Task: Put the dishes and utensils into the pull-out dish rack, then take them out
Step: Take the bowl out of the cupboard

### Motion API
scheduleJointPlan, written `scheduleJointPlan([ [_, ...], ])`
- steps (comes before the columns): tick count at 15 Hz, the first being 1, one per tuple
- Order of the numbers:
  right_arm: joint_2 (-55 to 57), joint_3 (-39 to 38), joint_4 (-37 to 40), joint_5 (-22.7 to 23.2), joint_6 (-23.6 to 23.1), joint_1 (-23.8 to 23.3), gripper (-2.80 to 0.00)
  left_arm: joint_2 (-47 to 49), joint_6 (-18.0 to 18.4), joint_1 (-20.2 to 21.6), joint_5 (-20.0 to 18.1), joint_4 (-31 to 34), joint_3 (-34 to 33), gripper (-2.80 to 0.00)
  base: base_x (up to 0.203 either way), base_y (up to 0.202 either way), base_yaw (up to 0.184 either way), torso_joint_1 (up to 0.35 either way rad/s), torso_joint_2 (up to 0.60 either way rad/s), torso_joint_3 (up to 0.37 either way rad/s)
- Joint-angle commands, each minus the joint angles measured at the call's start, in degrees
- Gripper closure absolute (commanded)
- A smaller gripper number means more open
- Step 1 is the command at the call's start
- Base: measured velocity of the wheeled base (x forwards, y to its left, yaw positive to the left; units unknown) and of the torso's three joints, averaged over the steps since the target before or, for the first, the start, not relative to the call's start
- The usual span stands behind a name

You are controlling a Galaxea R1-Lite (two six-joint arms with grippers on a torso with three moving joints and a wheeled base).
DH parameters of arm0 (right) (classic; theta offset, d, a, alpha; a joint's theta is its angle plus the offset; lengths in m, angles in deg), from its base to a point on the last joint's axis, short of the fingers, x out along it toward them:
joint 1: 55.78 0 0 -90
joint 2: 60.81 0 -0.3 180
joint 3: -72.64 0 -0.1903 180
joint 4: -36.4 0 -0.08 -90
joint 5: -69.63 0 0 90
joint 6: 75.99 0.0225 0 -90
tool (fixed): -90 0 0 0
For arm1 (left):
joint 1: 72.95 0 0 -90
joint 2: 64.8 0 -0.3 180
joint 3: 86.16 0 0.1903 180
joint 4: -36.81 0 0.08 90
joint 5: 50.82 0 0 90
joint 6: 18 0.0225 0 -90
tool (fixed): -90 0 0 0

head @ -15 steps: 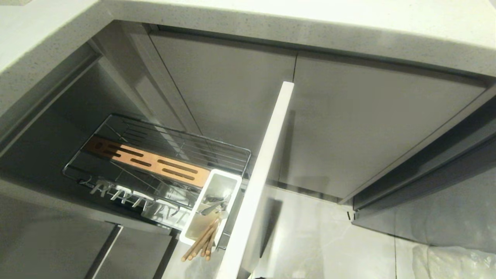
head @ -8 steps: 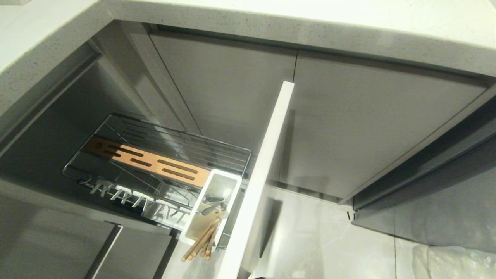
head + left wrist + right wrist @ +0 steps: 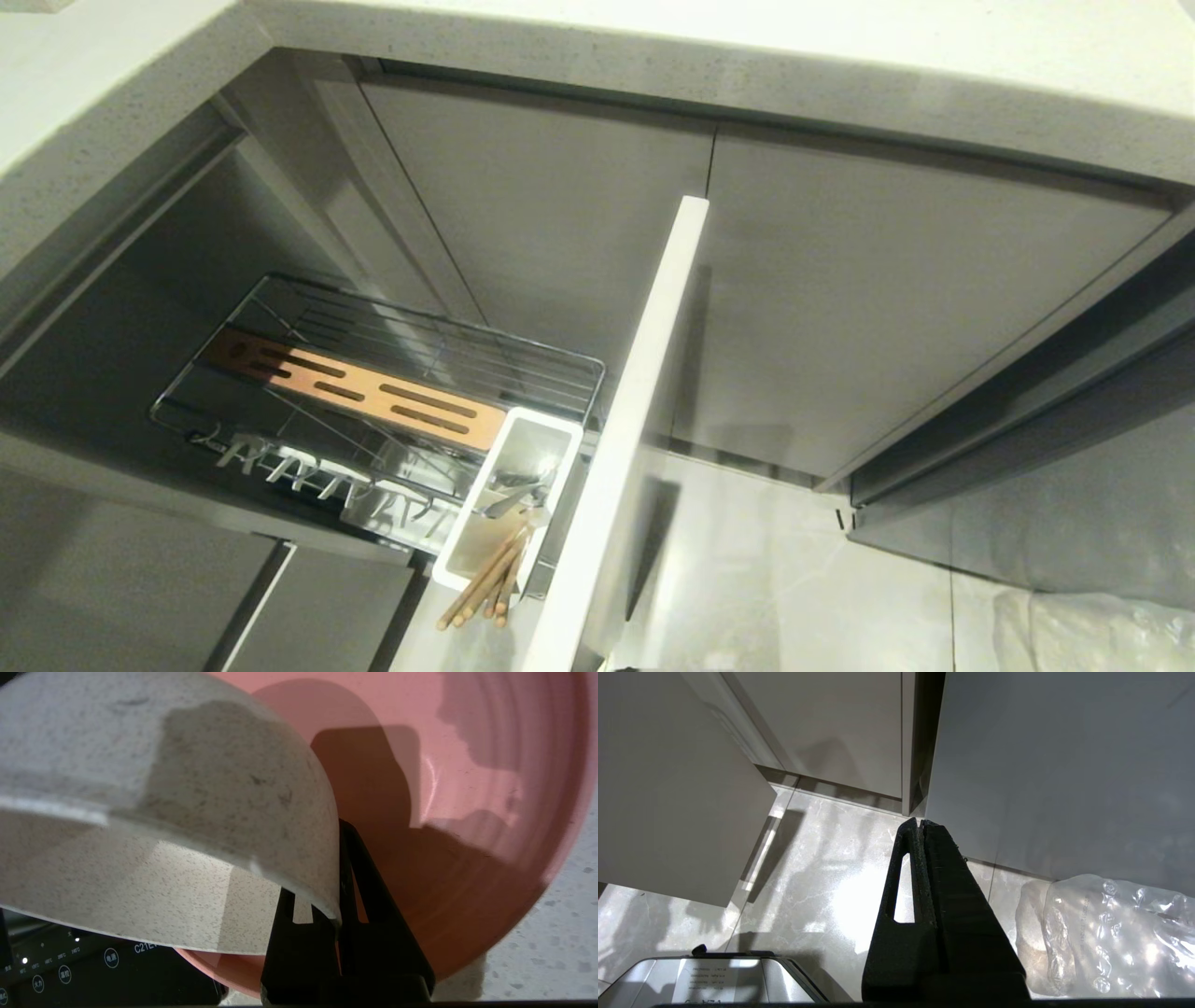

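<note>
**A:** Where is your left gripper [image 3: 337, 905] now?

**B:** You can see it only in the left wrist view. Its two black fingers [image 3: 373, 933] are pinching the rim of the cream-white bowl [image 3: 187, 812]. The bowl is tilted. Right behind it is the pink plate [image 3: 467, 788], which lies on a speckled counter [image 3: 551, 933]. You can't tell if the bowl touches the plate. A black panel with little white buttons [image 3: 93, 961] sits just beside the plate.

**A:** And your right gripper [image 3: 920, 826]?

**B:** Its fingers are pressed together and hold nothing. It hangs over the shiny floor [image 3: 822, 896], near a grey cupboard door [image 3: 1041, 765] and some clear bubble wrap [image 3: 1111, 933].

**A:** Where is the dish rack [image 3: 373, 392]?

**B:** Look at the head view. It is pulled out under the counter top [image 3: 653, 47]. Its wooden strip [image 3: 355, 387] lies across the wires, and a row of metal prongs [image 3: 317, 476] runs along the near side. The white caddy [image 3: 509, 495] stands next to the pale front panel [image 3: 635, 411]. The chopsticks [image 3: 485, 579] lean out of the caddy. A bit of silver shows in the caddy too, but you can't tell what it is. Neither arm shows in that view.
</note>
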Motion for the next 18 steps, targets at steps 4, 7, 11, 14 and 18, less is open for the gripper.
scheduleJointPlan([
  [4, 0.0, 0.0, 0.0, 0.0, 0.0, 0.0, 0.00, 1.5, -0.1, 0.0, -0.2, 0.7, 0.0, 0.00, 0.000, 0.000, 0.000, 0.000, 0.00, 0.000],
  [7, 0.0, 0.0, 0.0, 0.0, 0.0, 0.0, 0.00, 1.3, -0.3, 0.1, -0.3, 0.7, 0.0, -2.80, 0.000, 0.000, 0.000, 0.000, 0.00, 0.000],
  [11, 0.0, 0.0, 0.0, 0.0, 0.0, 0.0, 0.00, 0.1, -0.9, 0.1, -0.4, 0.1, 0.0, -2.80, 0.000, 0.000, 0.000, 0.000, 0.00, 0.000],
  [14, 0.0, 0.0, 0.0, 0.0, 0.0, 0.0, 0.00, -2.0, -2.5, 0.1, -0.4, -0.6, 0.1, -2.80, 0.000, 0.000, 0.000, 0.000, 0.00, 0.000],
  [18, 0.0, 0.0, 0.0, 0.0, 0.0, 0.0, 0.00, -6.8, -4.8, 1.0, -0.2, -7.6, 0.1, -2.80, 0.000, 0.000, 0.000, 0.000, 0.00, 0.000],
])
